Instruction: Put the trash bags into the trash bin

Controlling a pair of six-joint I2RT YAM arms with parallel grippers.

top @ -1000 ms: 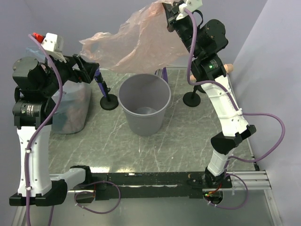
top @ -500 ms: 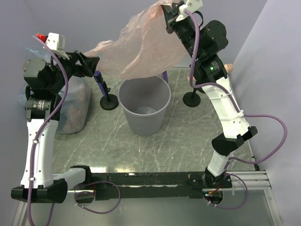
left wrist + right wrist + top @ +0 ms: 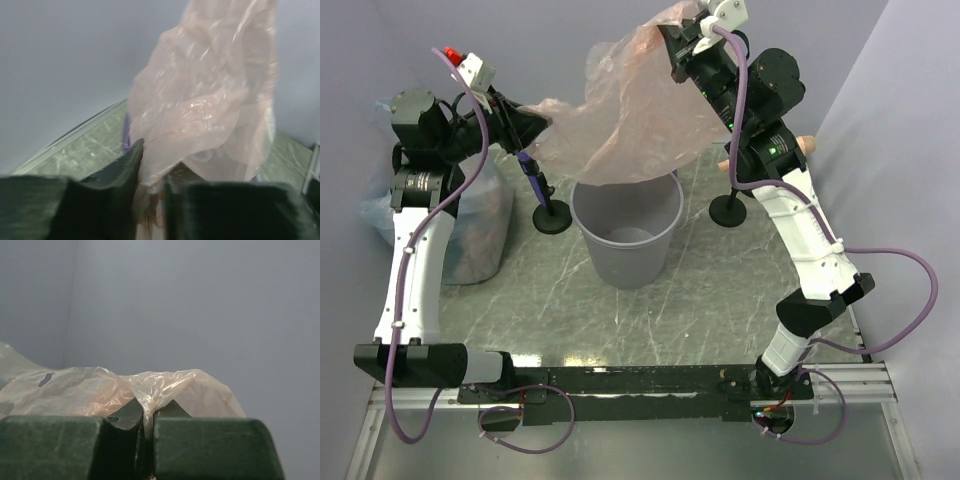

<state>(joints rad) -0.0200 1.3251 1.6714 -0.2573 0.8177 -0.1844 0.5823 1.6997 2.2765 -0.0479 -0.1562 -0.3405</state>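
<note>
Closing from wide, the left end effector (image 3: 538, 120) pinches the trash bag (image 3: 630, 120). The right end effector (image 3: 670, 36) grips its top, above the trash bin (image 3: 620, 258).

Look at that trash bag (image 3: 620, 120): thin pinkish film, see-through, crinkled all over and catching glossy highlights. Below it the trash bin (image 3: 625, 240) is plain grey plastic, smooth and matt, inside and out. The table (image 3: 720, 300) has a dark stone look with pale veins and a soft sheen. On the left gripper (image 3: 154, 167) the fingers (image 3: 112, 172) are dark, dull moulded plastic, and the right gripper (image 3: 150, 410) is just the same. The arm shells (image 3: 810, 235) are shiny white plastic, the cables (image 3: 910, 290) smooth purple rubbery sheathing, and the front rail (image 3: 860, 380) brushed bare metal.
</note>
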